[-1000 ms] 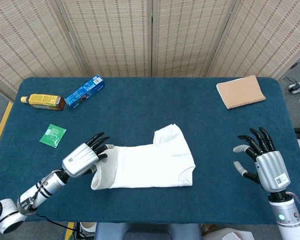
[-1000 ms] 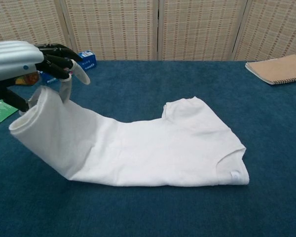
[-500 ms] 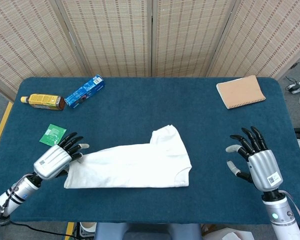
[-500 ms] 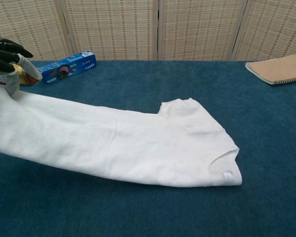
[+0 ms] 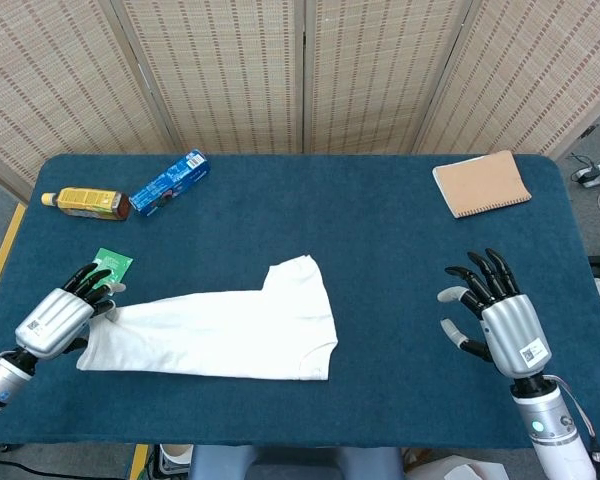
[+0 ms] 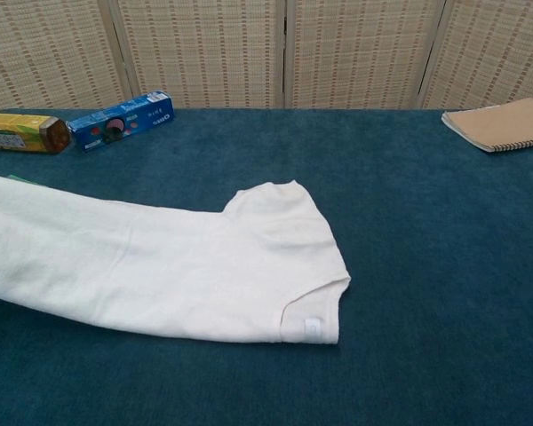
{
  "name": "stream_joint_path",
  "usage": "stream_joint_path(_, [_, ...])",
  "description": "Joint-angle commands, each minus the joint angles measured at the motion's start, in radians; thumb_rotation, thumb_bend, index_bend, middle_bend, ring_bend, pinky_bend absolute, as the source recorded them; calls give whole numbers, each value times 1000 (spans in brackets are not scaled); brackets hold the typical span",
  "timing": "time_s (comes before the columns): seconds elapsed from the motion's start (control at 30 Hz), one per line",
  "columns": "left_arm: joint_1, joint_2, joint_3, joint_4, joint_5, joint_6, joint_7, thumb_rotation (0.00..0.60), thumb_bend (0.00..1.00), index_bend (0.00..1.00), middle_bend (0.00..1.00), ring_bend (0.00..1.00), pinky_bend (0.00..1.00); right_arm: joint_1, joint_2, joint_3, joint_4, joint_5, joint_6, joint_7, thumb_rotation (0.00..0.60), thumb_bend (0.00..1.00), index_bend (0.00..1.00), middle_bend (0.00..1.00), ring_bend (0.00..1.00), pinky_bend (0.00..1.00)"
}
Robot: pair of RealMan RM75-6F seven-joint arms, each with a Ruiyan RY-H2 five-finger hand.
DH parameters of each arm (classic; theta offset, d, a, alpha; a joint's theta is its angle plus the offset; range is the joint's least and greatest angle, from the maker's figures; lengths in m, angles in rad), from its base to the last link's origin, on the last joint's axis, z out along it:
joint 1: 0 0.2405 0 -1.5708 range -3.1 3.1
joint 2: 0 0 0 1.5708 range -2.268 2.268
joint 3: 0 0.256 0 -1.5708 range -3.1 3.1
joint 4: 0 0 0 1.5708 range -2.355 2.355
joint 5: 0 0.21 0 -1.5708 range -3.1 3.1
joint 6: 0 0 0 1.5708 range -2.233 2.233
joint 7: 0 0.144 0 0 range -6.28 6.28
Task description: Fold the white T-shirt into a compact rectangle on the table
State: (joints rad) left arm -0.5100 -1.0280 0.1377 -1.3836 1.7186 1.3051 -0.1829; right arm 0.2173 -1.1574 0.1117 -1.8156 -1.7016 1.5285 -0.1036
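One white T-shirt [image 5: 220, 325] – left hand [image 5: 52, 321] fingers clamped on its end, right hand [image 5: 500, 322] fingers apart – one notebook [image 5: 481, 183].

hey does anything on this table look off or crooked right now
The white T-shirt lies stretched out in a long strip, slanted across the table, one sleeve sticking out, not a compact rectangle. The left robot hand holds its far end near the green packet. The right robot hand hovers open. Nothing looks spilled or damaged.
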Motion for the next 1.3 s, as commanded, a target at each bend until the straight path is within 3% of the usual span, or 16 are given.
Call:
stream_joint_path(0.03, [8, 11, -3, -3, -8, -8, 6, 600, 540, 642, 242, 91, 0, 1, 0, -1, 1, -1, -1, 1, 600, 237, 444, 262, 85, 0])
stream_joint_path(0.27, [-13, -5, -25, -48, 9, -38, 31, 600, 540, 635, 242, 90, 0, -3, 1, -4, 10, 0, 6, 15, 600, 236, 444, 262, 85, 0])
stream_joint_path(0.63, [-125, -80, -97, -184, -25, -220, 168, 600, 539, 633, 242, 90, 0, -21, 14, -6, 28, 4, 36, 46, 600, 236, 444, 262, 85, 0])
stream_joint_path(0.97, [-217, -203, -185, -288, -182, -393, 371, 600, 545, 628, 231, 90, 0, -29, 19, -6, 44, 13, 46, 72, 600, 236, 444, 263, 85, 0])
stream_joint_path(1.3, [-287, -313, -230, -312, -341, -490, 550, 600, 546, 629, 229, 90, 0, -36, 28, -4, 53, 19, 56, 88, 600, 236, 445, 263, 85, 0])
